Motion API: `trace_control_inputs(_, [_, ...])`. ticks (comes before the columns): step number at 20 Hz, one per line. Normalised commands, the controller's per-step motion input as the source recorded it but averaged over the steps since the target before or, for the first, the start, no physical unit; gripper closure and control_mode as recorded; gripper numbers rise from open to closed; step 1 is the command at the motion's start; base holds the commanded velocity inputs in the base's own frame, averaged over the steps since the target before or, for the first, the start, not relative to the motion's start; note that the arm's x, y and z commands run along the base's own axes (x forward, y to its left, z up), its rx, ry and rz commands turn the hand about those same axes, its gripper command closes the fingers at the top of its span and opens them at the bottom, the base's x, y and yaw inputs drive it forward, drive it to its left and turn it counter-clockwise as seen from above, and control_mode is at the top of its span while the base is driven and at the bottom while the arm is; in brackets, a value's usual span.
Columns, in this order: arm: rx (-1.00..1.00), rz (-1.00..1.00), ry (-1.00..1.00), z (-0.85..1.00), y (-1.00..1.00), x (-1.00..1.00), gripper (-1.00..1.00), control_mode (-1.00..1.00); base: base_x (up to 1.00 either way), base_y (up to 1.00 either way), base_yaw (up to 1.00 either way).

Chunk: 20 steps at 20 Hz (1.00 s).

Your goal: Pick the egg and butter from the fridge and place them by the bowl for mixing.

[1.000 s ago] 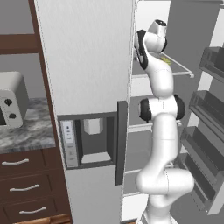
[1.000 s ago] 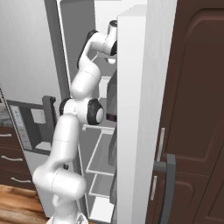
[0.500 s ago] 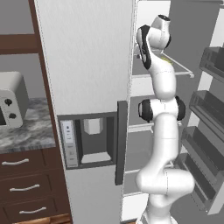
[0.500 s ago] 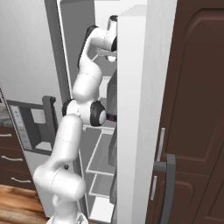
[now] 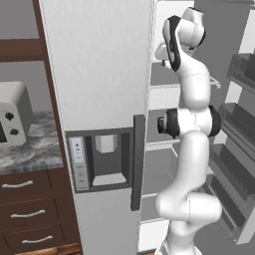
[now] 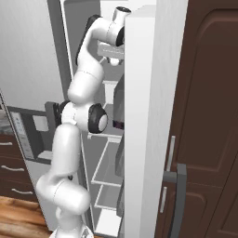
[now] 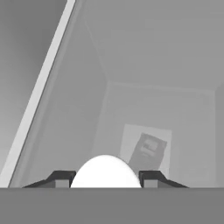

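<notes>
In the hand view the egg (image 7: 105, 171), a plain white rounded ball, sits between my two dark fingertips (image 7: 62, 177), and my gripper (image 7: 105, 178) is shut on it. Behind it lie the pale grey inner walls of the fridge (image 7: 153, 65). From the base views my arm reaches up into the fridge's upper shelf space, the hand (image 5: 164, 50) just past the closed light-grey door (image 5: 94, 69), and the hand (image 6: 110, 49) beside the open door (image 6: 142, 116). The butter and the bowl are out of view.
The closed door carries a dispenser panel (image 5: 102, 157) and a dark vertical handle (image 5: 138, 162). A toaster (image 5: 12, 119) stands on the marble counter (image 5: 30, 149) over brown drawers (image 5: 30, 214). Door bins (image 5: 239, 144) hang at right. A dark brown cabinet door (image 6: 204, 116) stands beside the fridge.
The jaws have closed in on the egg, and my hand and upper arm have risen a little inside the fridge.
</notes>
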Motion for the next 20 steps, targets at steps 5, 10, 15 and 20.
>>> trace_control_inputs(5, [-0.02, 0.0, -0.08, -0.5, 0.26, -0.21, 1.0, -1.0, 0.0, 0.0, 0.0])
trace_control_inputs(10, [0.0, -0.03, -0.19, -0.07, -0.1, -0.96, 1.0, -1.0, 0.0, 0.0, 0.0])
trace_control_inputs(15, [-0.05, -0.01, -0.25, -0.4, 0.07, -1.0, 1.0, -1.0, 0.0, 0.0, 0.0])
trace_control_inputs(20, [-0.14, 0.0, -0.05, -0.07, 0.18, -1.0, 1.0, -1.0, 0.0, 0.0, 0.0])
